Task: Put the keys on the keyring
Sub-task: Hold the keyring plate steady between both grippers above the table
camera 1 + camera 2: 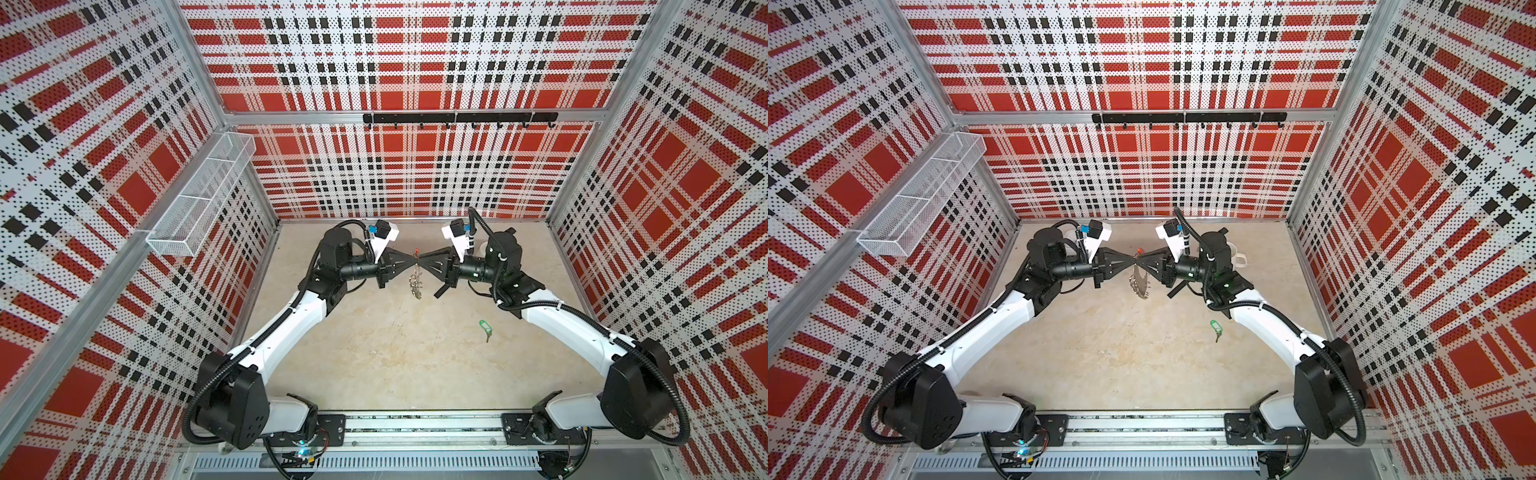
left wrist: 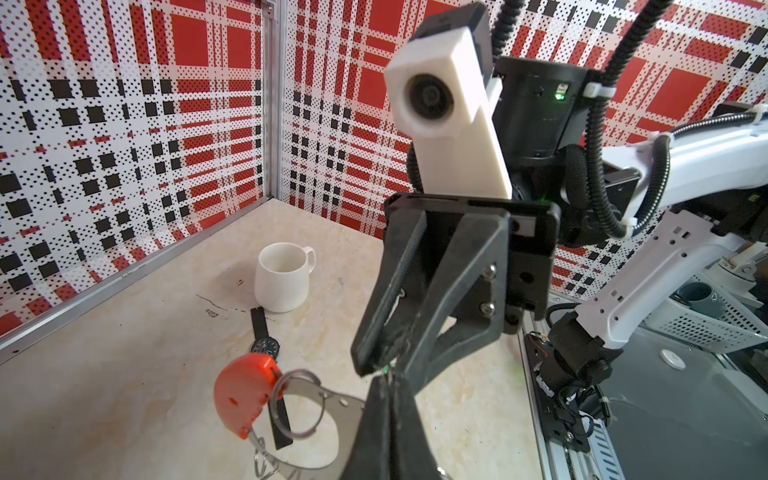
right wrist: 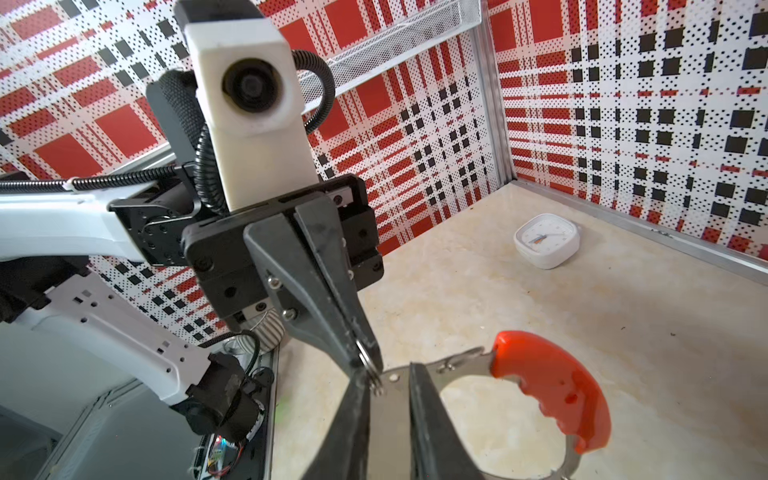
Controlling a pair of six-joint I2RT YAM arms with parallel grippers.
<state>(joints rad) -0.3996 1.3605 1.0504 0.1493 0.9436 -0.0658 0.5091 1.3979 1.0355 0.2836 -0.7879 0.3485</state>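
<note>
Keyring [image 1: 1139,284] likely stiff, left pincer [image 1: 414,263] pinching its wire loop [image 3: 375,379], right pincer [image 3: 388,376] still part open around its band [image 3: 390,424]; keys [image 1: 483,329] likely light, best taken by green tag [image 1: 1214,325].

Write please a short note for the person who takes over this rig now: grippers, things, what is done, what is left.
Left gripper: shut on a small wire loop of the keyring.
Right gripper: part open around the keyring's flat grey band.
Keyring: held in the air between both grippers, above the table.
Keys: lying on the table near the right arm, untouched.
Done: keyring lifted.
Left: fetch the keys and thread them onto a loop.
</note>
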